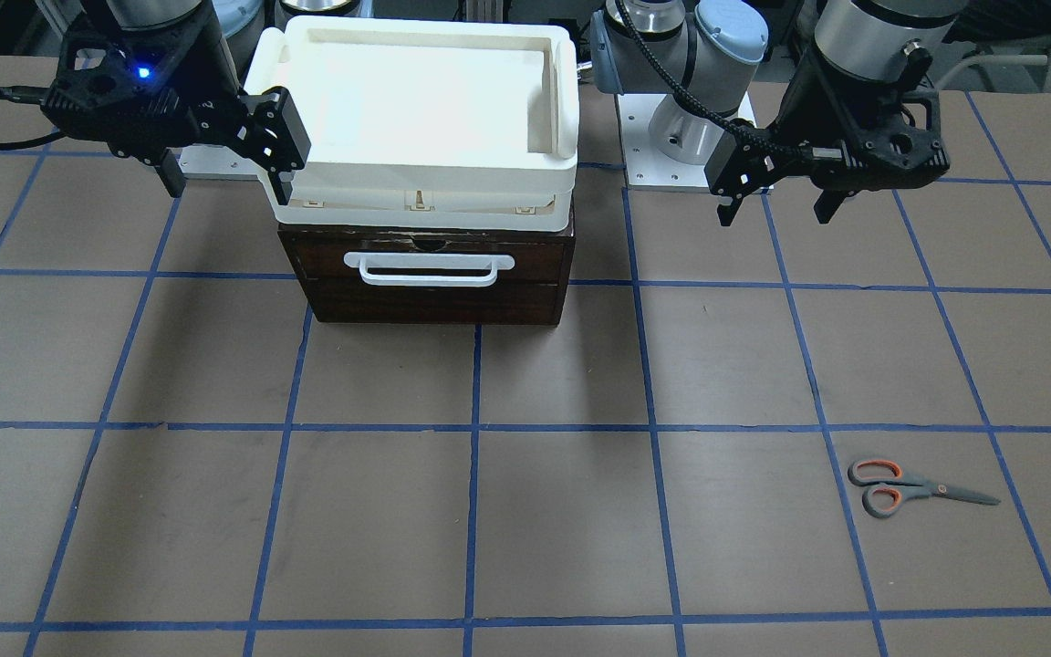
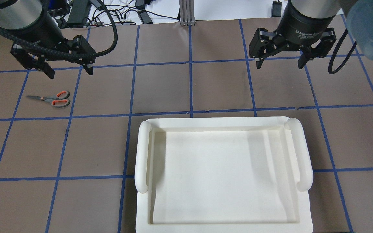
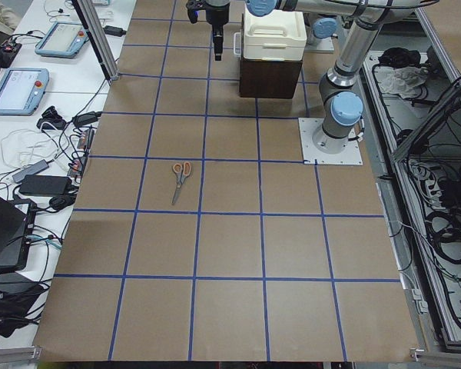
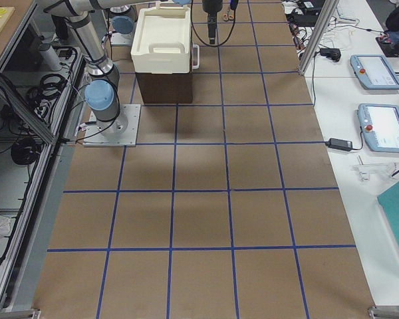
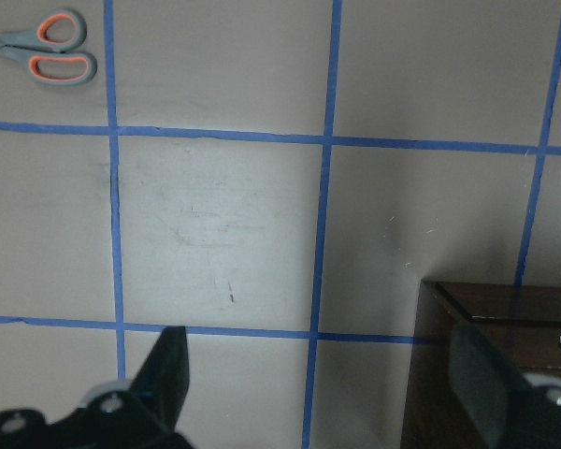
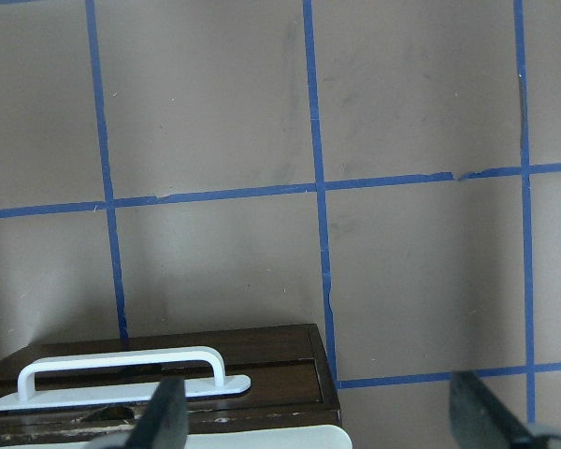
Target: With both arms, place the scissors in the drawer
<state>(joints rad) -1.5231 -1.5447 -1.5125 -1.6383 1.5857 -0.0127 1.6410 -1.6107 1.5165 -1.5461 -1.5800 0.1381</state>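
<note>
The scissors (image 1: 918,488) lie flat on the brown table, blades closed, and also show in the overhead view (image 2: 49,98) and the left wrist view (image 5: 42,47). The dark brown drawer (image 1: 430,274) is closed, its white bar handle (image 1: 434,267) facing away from the robot; it also shows in the right wrist view (image 6: 159,393). My left gripper (image 1: 775,217) is open and empty in the air, between the drawer and the scissors (image 2: 70,74). My right gripper (image 2: 279,66) is open and empty, hovering beside the other side of the drawer (image 1: 227,187).
A cream-white plastic tray (image 1: 416,109) sits on top of the drawer box and hides it in the overhead view (image 2: 142,152). Blue tape lines grid the table. Cables, tablets and power supplies (image 3: 19,84) lie on the side bench beyond the table's far edge.
</note>
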